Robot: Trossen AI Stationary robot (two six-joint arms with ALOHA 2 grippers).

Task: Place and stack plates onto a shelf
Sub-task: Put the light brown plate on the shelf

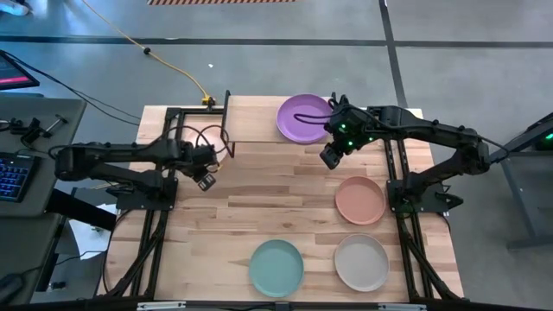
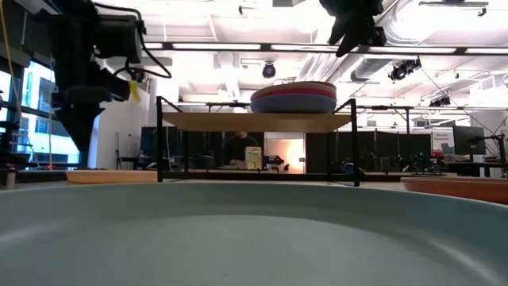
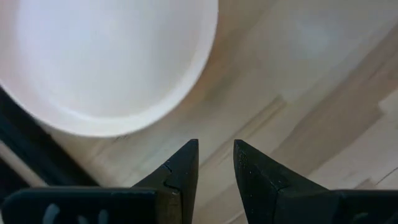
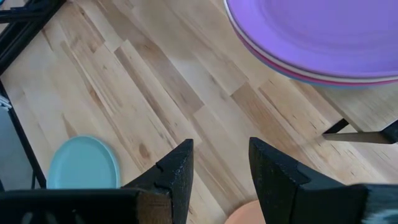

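A stack of plates with the purple plate (image 1: 304, 118) (image 4: 323, 31) on top sits on the right half of the shelf (image 1: 259, 121) (image 2: 254, 121); pink and blue rims show beneath it in the low view. A cream plate (image 3: 106, 62) (image 2: 111, 176) lies flat on the table. My left gripper (image 1: 206, 179) (image 3: 216, 152) hovers just beside this plate's rim, open by a narrow gap, and holds nothing. My right gripper (image 1: 331, 156) (image 4: 221, 155) hangs open and empty above the table, just in front of the stack.
The salmon plate (image 1: 360, 199), the beige plate (image 1: 361, 262) and the teal plate (image 1: 276, 267) lie flat on the near right part of the table. The shelf's left half is bare board. Bare tabletop lies between the two grippers. Black arm frames run along both table sides.
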